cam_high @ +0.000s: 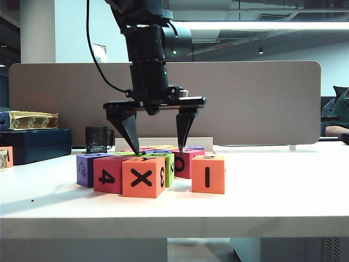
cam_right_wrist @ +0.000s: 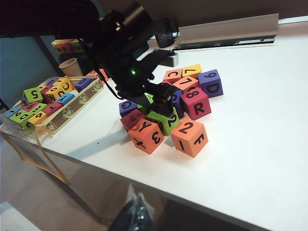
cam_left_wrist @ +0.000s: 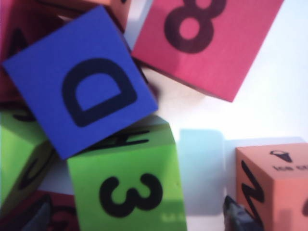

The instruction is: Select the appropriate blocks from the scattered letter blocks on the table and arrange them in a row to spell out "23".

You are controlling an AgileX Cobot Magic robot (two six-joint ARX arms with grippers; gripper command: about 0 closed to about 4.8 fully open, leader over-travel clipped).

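L gripper [cam_high: 158, 152] hangs tips-down over the heap of foam letter blocks [cam_high: 147, 166] mid-way along the wide white table [cam_high: 272, 207], jaws spread as wide as they go and nothing between them. R gripper [cam_right_wrist: 136, 211] is only a dark blur at the edge of its own cam, well back from the heap off the table's front edge; it's shut. So L arm is far the nearer one, and I'd say the pick is its job.

What the move turns on: the green foam cube with a black "3" on top [cam_left_wrist: 130, 192] sits straight below the L wrist, between the two fingers. One dark fingertip [cam_left_wrist: 238, 214] shows in the gap between that cube and an orange foam cube [cam_left_wrist: 274, 183] just beside it; the other tip is a blur on the far side of the green cube. It's a cube, so no long axis to speak of, but its sides look a bit skewed to the finger line.

Snag, as I judge it: a blue foam cube marked "D" [cam_left_wrist: 79, 79] stands flat but turned at an angle, close beside the green cube. A pink-red foam cube marked "8" [cam_left_wrist: 207, 43] lies beyond, apart.

The "2" for the row looks to be on top of an orange foam cube with a "2" [cam_right_wrist: 190, 137] at the heap's near corner, away from the fingers.
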